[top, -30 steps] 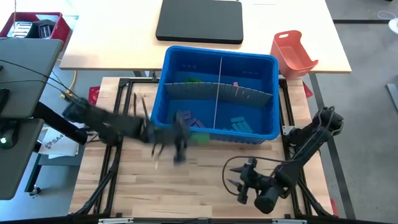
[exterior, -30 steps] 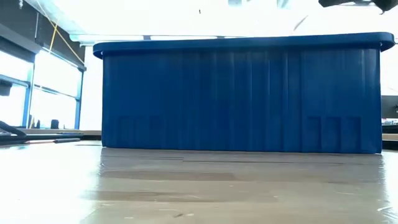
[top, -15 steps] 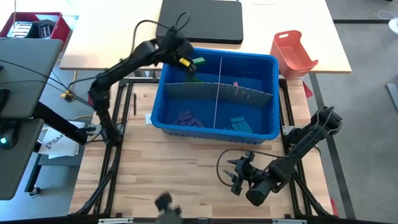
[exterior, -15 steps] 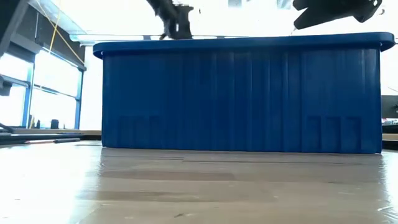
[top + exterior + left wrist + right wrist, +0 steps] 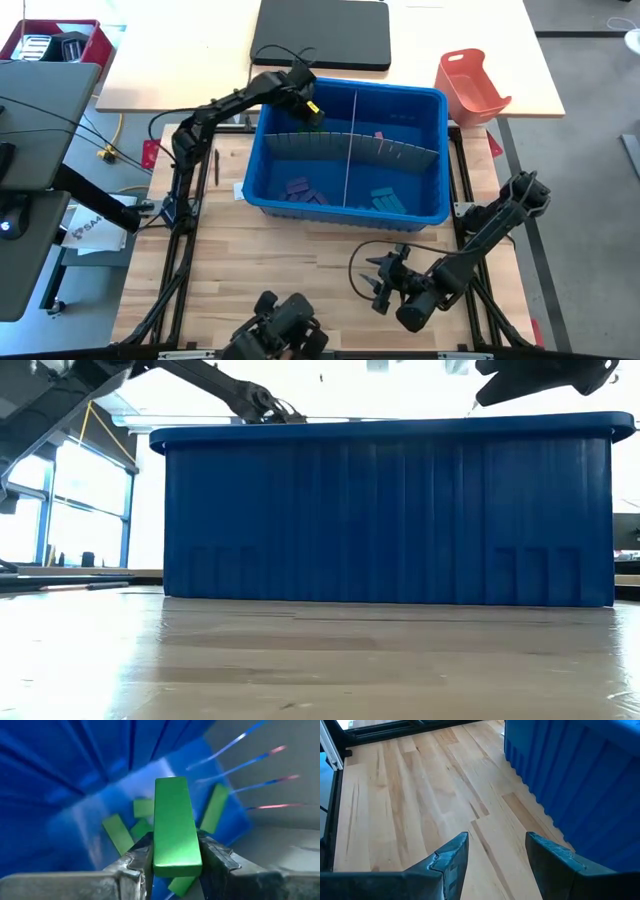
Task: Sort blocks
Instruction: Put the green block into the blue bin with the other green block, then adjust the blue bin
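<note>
One green block (image 5: 176, 827) sits clamped between the left gripper's (image 5: 175, 857) fingers (image 5: 137, 862), jutting past their tips above loose green blocks (image 5: 118, 833), while the right gripper (image 5: 496, 851) gapes empty.

The bin (image 5: 420, 205) is bright blue with ribbed walls, split by a grey divider (image 5: 385, 150). The block (image 5: 176, 827) in the left gripper (image 5: 175, 865) is glossy green, and the blocks (image 5: 117, 834) lying below it are green too. Purple blocks (image 5: 300, 188) sit in the near-left compartment, teal-blue ones (image 5: 388, 200) in the near-right, pink ones (image 5: 379, 135) in the far-right. The tray (image 5: 470, 85) is orange-red. The table (image 5: 410, 795) is pale wood with a streaked grain. Both arms are dark.
</note>
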Tool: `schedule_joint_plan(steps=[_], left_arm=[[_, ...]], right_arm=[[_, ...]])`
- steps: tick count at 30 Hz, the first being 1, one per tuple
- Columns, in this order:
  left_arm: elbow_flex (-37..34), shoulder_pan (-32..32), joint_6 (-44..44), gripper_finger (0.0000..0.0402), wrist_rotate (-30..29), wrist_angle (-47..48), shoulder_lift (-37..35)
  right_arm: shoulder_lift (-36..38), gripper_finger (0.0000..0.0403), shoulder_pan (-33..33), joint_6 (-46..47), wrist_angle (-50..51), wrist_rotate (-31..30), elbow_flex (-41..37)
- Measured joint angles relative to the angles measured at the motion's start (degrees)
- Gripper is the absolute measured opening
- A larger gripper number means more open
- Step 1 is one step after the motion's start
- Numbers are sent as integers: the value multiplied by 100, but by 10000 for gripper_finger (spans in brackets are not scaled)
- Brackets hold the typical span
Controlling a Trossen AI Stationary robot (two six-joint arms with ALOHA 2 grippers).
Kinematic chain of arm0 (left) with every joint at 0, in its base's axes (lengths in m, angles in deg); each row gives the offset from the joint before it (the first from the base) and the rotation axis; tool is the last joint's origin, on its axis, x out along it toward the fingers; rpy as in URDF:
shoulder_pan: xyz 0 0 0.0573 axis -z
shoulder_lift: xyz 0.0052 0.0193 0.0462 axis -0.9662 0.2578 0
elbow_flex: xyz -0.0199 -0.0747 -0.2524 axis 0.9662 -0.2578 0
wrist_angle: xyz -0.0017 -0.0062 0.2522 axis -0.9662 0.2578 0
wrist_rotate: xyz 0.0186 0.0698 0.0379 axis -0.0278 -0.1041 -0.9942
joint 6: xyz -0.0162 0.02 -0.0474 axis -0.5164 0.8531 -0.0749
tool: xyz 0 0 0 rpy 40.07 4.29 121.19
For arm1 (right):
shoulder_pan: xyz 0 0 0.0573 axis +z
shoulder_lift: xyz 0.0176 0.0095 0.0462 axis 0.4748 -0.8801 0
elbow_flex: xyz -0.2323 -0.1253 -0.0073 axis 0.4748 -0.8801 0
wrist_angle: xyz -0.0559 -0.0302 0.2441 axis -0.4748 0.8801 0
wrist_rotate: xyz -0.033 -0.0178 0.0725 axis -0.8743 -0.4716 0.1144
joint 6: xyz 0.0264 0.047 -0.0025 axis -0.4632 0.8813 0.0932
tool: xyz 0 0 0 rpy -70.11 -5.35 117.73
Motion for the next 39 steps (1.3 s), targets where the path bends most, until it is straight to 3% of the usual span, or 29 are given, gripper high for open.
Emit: schedule_joint_plan(steps=[11, 19, 29, 39], left_arm=[[-2, 76, -1540, 105, -66, -116, 549], [12, 245, -1755, 107, -236, -189, 965], [14, 290, -1422, 156, -184, -256, 1127], [5, 107, -1287, 236, 311, -221, 556]], right_arm=[[-18, 193, 2, 14, -125, 23, 0], [-18, 193, 9, 2, -133, 22, 0], [-18, 193, 11, 1, -125, 28, 0], [-18, 193, 11, 12, -123, 41, 0]])
